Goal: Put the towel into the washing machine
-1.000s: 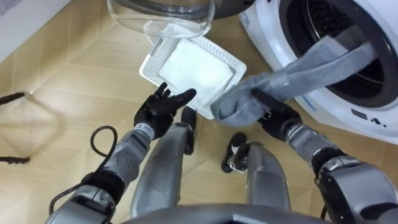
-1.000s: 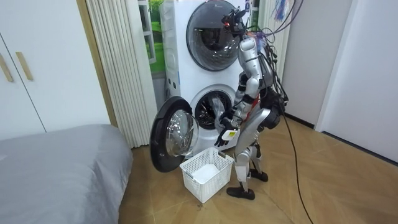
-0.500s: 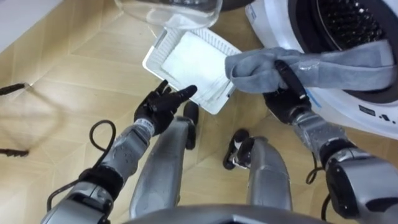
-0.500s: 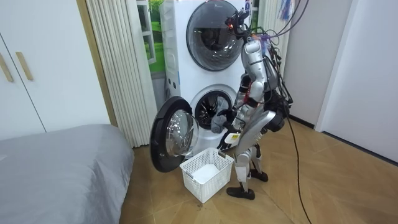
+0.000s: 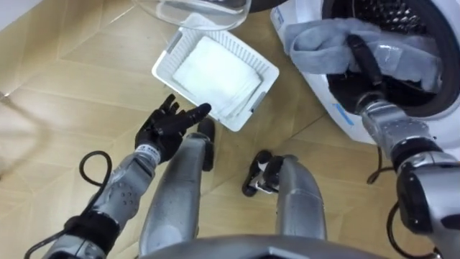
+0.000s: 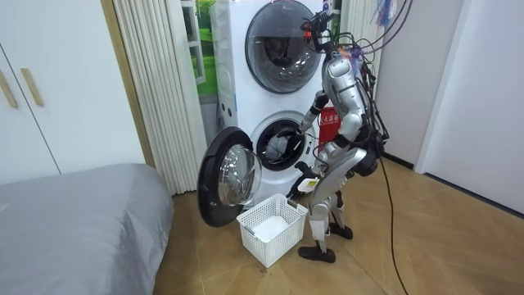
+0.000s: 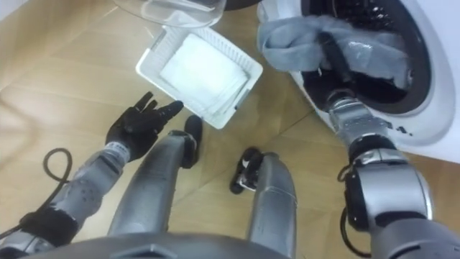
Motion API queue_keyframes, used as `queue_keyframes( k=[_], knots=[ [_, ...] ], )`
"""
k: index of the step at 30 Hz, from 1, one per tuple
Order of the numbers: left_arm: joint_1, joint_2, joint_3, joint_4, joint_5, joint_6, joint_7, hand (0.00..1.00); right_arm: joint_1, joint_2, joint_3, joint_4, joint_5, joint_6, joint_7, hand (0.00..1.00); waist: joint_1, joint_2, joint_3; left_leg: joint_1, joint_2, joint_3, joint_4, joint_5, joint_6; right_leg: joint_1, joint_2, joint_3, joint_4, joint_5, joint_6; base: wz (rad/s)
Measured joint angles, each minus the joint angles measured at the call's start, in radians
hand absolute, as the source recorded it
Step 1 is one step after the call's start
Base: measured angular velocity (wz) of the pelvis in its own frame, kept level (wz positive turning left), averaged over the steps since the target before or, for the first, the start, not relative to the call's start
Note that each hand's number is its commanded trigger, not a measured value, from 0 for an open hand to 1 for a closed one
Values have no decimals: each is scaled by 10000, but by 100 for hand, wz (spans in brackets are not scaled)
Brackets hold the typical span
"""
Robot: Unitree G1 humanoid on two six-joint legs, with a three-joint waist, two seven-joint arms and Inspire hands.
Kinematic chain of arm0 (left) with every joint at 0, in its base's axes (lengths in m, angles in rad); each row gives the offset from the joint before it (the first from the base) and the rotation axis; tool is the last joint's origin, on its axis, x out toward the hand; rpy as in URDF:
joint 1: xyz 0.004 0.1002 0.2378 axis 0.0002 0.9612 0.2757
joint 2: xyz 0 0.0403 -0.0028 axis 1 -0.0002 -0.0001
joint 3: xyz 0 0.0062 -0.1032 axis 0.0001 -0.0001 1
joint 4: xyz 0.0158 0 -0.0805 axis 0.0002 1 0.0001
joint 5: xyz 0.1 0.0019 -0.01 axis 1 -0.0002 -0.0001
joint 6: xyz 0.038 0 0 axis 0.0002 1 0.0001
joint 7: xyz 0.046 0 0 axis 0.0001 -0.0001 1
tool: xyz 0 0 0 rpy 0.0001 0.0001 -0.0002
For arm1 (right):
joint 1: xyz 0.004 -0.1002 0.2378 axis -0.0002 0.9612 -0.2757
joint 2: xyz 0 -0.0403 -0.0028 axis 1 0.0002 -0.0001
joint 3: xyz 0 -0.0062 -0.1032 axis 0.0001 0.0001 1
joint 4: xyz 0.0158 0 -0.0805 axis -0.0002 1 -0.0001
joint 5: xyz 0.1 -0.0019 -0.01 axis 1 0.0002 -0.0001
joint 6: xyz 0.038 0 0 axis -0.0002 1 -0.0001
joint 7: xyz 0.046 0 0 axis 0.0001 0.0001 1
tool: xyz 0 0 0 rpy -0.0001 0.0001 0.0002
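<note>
A grey towel (image 5: 321,37) lies bunched across the lower rim of the washing machine's (image 5: 343,115) round opening, its far part inside the dark drum (image 5: 392,10). My right hand (image 5: 364,60) reaches into the opening, dark fingers curled over the towel. Low over the floor beside my left leg, my left hand (image 5: 168,124) is open and holds nothing. In the room view I stand facing the lower machine, with the towel (image 6: 277,146) in its opening.
A white plastic basket (image 5: 267,72) with a white cloth in it stands on the wood floor in front of the machine. The glass door (image 5: 203,10) hangs open beyond the basket. A second machine (image 6: 278,37) is stacked above. A bed (image 6: 74,221) lies at the room view's left.
My right hand has lifted the towel's hanging end from over the basket up into the machine's opening. The left hand stays put. My view has shifted slightly.
</note>
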Motion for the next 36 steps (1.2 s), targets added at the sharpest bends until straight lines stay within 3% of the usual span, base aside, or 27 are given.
queue_keyframes(
  k=[5,14,15,16,22,25,28,31,32,36],
  knots=[
    [-11,189,142,-2,-1,5,143,0,-1,-49,-59,144,0,220,-200,100,-239,-215,-12,-15,-4,23,77,-59,91,118,88,-25,-62,-58,151,8],
    [-49,239,115,-3,-4,5,176,0,-184,-49,-58,453,5,250,-485,100,-260,-229,-10,-9,8,162,61,-77,143,128,41,-17,-92,-40,202,0],
    [-104,244,122,-2,-4,5,180,0,-194,-49,-57,452,5,251,-571,55,-253,-229,-10,-10,20,161,73,-79,147,131,64,-13,-96,-39,203,0],
    [-110,249,122,-2,-7,5,188,0,-197,-49,-57,452,17,251,-617,0,-246,-229,-10,-10,22,162,80,-80,148,132,71,-12,-96,-39,203,0],
    [-231,238,132,-163,-7,7,654,0,-210,-50,-203,345,267,251,-1527,0,-233,-220,-13,-25,28,162,119,-100,176,132,98,-20,-93,-44,210,0],
    [-330,225,140,-176,-3,6,830,0,-258,-74,-767,342,428,220,-2235,0,-239,-219,-13,-60,30,164,129,-113,196,106,93,-22,-92,-60,240,0],
    [-369,157,140,-176,161,-2,1015,0,-305,-124,-1347,355,455,-193,-3056,0,-240,-207,-20,-60,24,162,88,-113,198,118,105,-33,-170,-42,271,0],
    [-419,-36,137,-178,371,-6,1231,0,-270,-462,-1629,368,613,-838,-4055,0,-244,-201,-24,-52,37,190,0,-103,218,123,130,-16,-282,-2,310,0],
    [-453,-87,137,-177,388,-6,1268,0,-281,-617,-1635,353,671,-785,-4344,0,-246,-197,-25,-35,38,205,-58,-95,231,128,142,-10,-342,26,314,-7],
    [-612,-262,234,-178,473,-31,1425,0,-415,-604,-1843,342,845,-867,-5342,0,-184,-149,-41,104,35,217,-203,-93,233,294,239,-33,-576,67,315,1]
  ],
)
